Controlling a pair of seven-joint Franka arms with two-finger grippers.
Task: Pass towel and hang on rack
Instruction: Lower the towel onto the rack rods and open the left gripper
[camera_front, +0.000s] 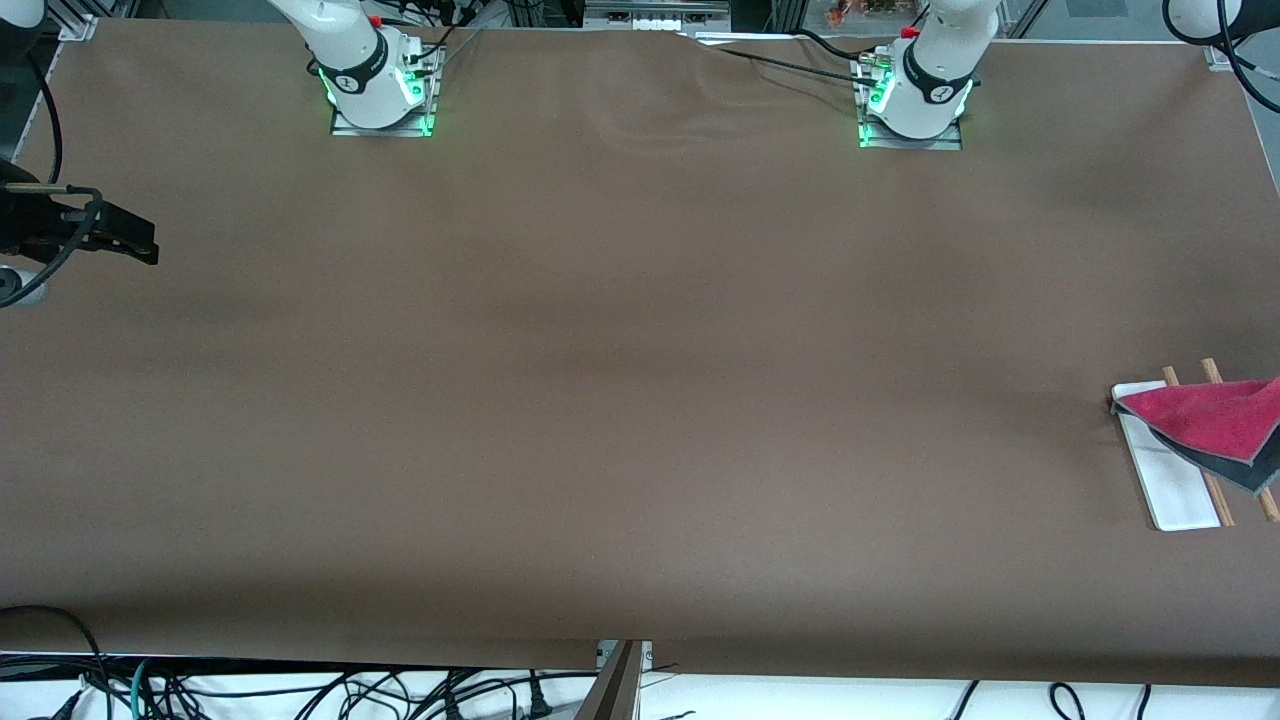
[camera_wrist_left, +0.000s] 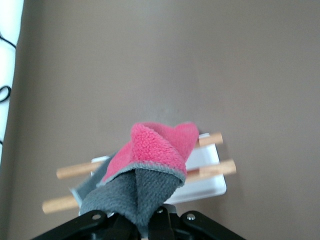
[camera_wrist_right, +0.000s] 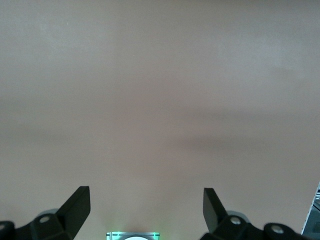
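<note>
Pink-red on one face and dark grey on the other, the towel (camera_front: 1215, 425) lies draped over the rack (camera_front: 1170, 490) at the left arm's end of the table (camera_front: 620, 400), covering the part of the white base and the two wooden rods farther from the front camera. In the same front view the right gripper (camera_front: 135, 240) hangs over the table edge at the right arm's end, well apart from the rack. In the left wrist view the left gripper (camera_wrist_left: 145, 225) is directly above the rack (camera_wrist_left: 210, 185), and its fingers are closed on the grey part of the towel (camera_wrist_left: 150, 165), which bunches up from the rods. In the right wrist view the right gripper (camera_wrist_right: 146, 205) has its two fingers wide apart and holds nothing, with only bare table (camera_wrist_right: 160, 100) beneath it.
</note>
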